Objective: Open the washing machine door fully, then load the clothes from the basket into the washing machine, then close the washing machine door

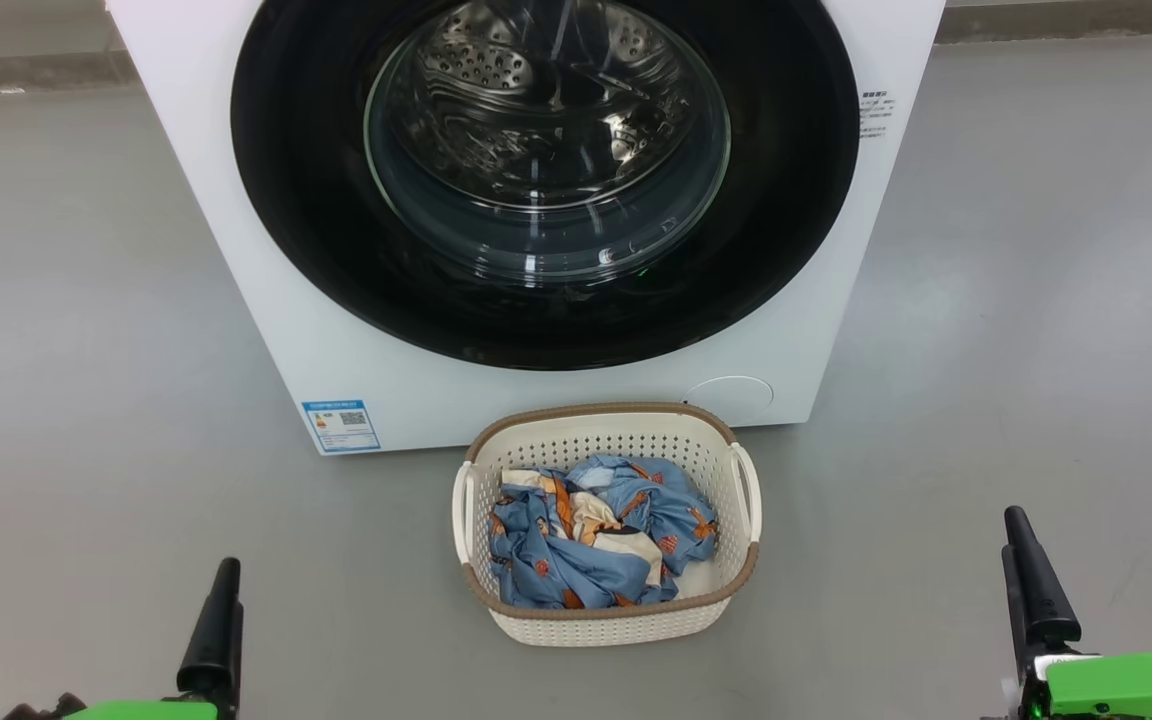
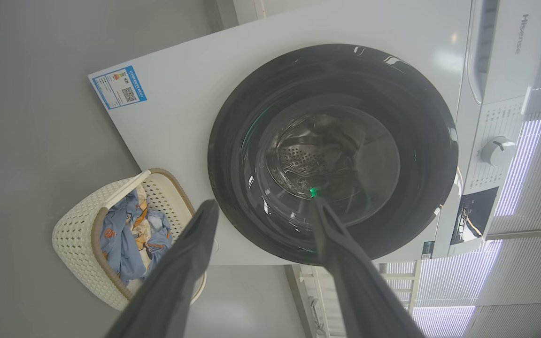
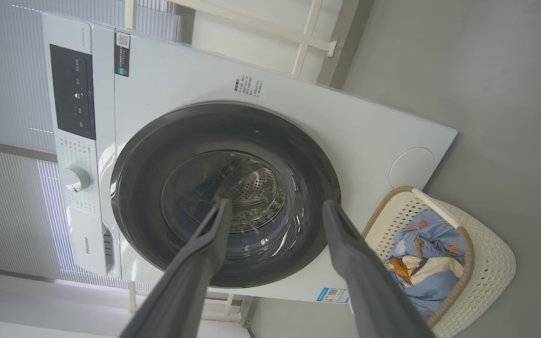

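White washer (image 1: pixel 416 400), one, takes the upper centre of your head view, top cut off, its one black door (image 1: pixel 306 250) shut. One basket (image 1: pixel 616 620) at lower centre holds bunched clothes (image 1: pixel 556 560), too tangled to count. Your left gripper (image 2: pixel 263 201) and right gripper (image 3: pixel 277 205) sit low in the corners, fingers spread, empty.

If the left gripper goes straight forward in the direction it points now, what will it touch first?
Most likely the door, which is closed: the open left gripper points at its black ring and glass. Nothing stands between them in the left wrist view, though depth is hard to judge.
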Motion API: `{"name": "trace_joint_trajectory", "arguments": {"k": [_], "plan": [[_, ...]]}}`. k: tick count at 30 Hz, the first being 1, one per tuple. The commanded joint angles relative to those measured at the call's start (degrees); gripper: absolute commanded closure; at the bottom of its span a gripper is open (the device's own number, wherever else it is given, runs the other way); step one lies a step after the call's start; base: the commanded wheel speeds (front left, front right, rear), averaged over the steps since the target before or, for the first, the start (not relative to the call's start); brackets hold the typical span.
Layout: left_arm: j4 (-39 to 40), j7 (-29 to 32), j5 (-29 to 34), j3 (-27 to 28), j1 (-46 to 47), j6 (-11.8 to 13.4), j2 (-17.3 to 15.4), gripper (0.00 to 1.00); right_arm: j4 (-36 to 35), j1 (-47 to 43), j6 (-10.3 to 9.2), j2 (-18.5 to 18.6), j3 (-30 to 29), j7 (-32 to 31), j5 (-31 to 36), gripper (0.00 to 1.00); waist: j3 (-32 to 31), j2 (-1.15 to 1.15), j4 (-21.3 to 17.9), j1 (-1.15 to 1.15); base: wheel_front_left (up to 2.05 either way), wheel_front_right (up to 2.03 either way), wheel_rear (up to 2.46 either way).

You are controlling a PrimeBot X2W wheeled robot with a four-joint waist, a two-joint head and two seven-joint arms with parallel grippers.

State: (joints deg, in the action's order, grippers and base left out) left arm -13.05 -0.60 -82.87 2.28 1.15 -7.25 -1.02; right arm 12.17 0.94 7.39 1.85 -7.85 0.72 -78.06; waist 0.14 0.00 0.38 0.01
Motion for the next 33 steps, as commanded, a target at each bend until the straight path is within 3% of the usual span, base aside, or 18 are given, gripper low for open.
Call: {"name": "trace_joint_trajectory", "arguments": {"k": [1, 6, 7, 24, 33], "plan": [[2.2, -0.7, 1.5, 0.7, 2.2, -0.1, -0.9, 0.00, -2.3, 1.1, 0.04, 0.5, 0.6, 0.7, 1.8, 0.00, 0.0, 0.00, 0.0, -0.01, 0.00, 0.00, 0.00], [3.9, -1.6, 5.6, -0.2, 2.2, -0.1, -1.0, 0.00, -4.2, 1.1, 0.04, 0.6, 1.0, 1.5, 6.6, 0.00, 0.1, 0.00, 0.2, -0.01, 0.00, 0.00, 0.00], [7.2, -3.1, 12.8, -2.2, 2.2, 1.9, -1.1, 0.00, -6.6, 0.8, 0.05, 0.6, 2.1, 3.0, 13.3, 0.00, 0.3, 0.00, 0.4, -0.01, 0.00, 0.00, 0.00], [12.0, -5.8, 26.3, -5.7, 2.5, 6.4, -1.3, 0.00, -9.0, 0.5, 0.06, 0.7, 3.3, 5.7, 24.8, 0.00, 0.6, 0.00, 0.8, -0.01, 0.00, 0.00, 0.00], [15.3, -7.3, 37.3, -8.4, 2.9, 11.0, -1.4, 0.00, -10.2, 0.4, 0.07, 0.8, 4.1, 7.2, 32.3, 0.00, 0.7, 0.00, 1.1, -0.01, 0.00, 0.00, 0.00]]}}
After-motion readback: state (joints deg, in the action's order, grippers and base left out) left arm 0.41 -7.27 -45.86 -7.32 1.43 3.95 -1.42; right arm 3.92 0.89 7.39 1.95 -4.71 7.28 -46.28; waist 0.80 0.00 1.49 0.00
